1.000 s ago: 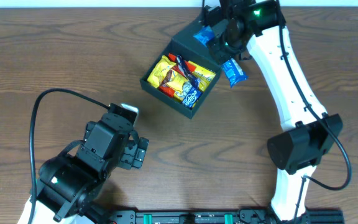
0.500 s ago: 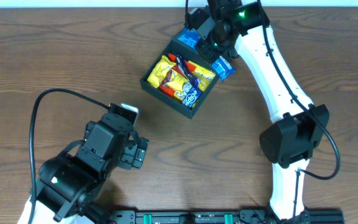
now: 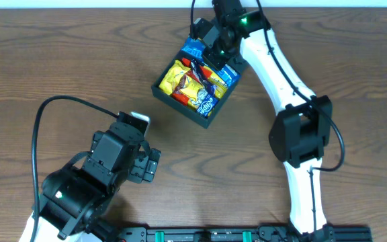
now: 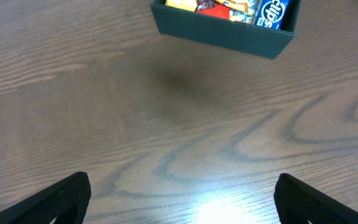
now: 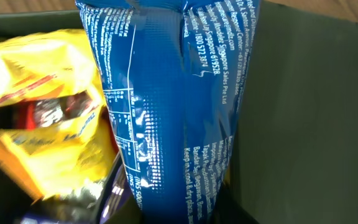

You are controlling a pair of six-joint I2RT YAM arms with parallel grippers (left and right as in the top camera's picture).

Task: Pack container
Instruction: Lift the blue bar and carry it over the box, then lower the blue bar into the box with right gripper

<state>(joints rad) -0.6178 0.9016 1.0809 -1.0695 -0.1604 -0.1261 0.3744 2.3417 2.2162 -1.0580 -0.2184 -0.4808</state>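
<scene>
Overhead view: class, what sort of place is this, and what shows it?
Likely a robotics lab bench: a left arm and right arm at a wooden table, a loose cable, and a box holding snack packets.

From above, the right arm (image 3: 267, 60) hides the far corner of the container (image 3: 179, 106) and the tips of the right pincer (image 3: 213, 52). The left pincer (image 4: 182, 202) shows only two dark tips at the near corners of its wrist view, and the top edge there cuts off most of the container. In the right wrist view the blue packet (image 5: 173, 106) runs off the top and bottom. The yellow packet (image 5: 36, 124) is blurry.
</scene>
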